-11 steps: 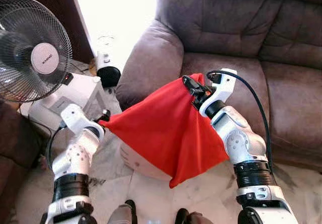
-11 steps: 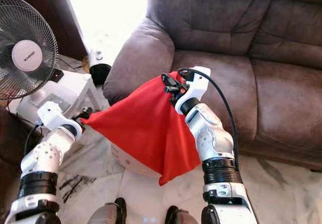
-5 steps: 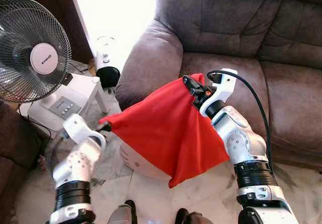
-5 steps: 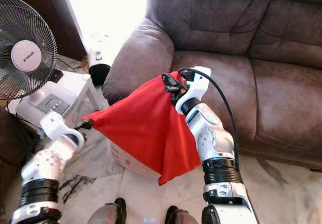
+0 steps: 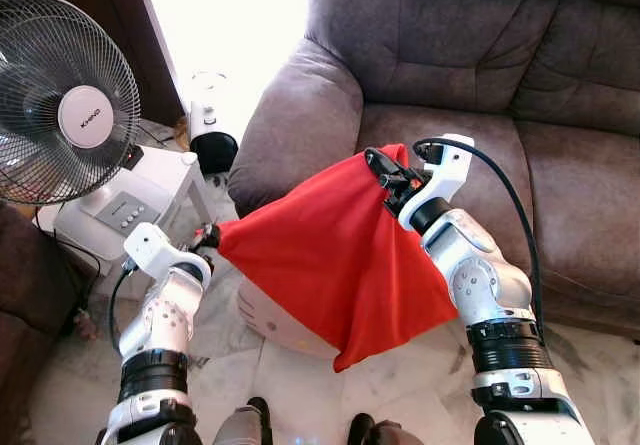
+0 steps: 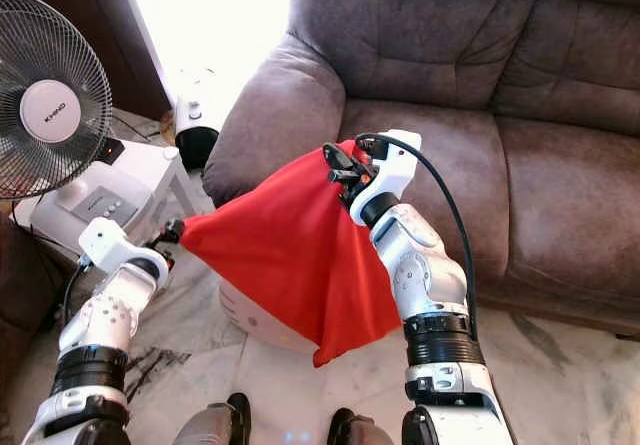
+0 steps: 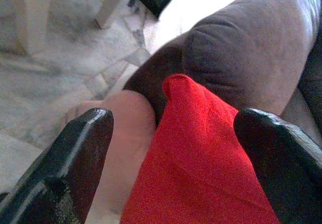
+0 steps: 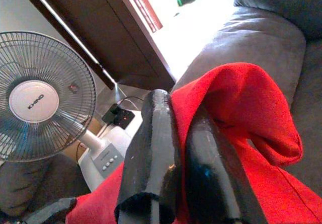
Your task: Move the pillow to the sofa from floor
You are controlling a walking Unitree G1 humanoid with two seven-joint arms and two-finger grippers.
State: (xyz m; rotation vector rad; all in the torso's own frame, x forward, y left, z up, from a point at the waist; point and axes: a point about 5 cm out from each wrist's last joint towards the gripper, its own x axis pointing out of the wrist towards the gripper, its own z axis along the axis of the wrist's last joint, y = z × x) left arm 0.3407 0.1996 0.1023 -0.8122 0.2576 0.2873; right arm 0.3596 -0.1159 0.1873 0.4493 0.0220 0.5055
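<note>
Red pillow (image 5: 340, 255) pinched by right gripper (image 5: 385, 172) – left gripper (image 7: 171, 148) agape – fan (image 5: 65, 125) alongside sofa (image 5: 480, 65).

Open seat cushion (image 5: 470, 155) of the sofa (image 5: 480, 55) just beyond the raised red pillow (image 5: 330, 255), nothing lying on it. Bulky armrest (image 5: 300, 115) blocking the near-left approach to that seat. Standing fan (image 5: 65, 80) and white stool (image 5: 130, 200) crowding the floor left of the armrest.
</note>
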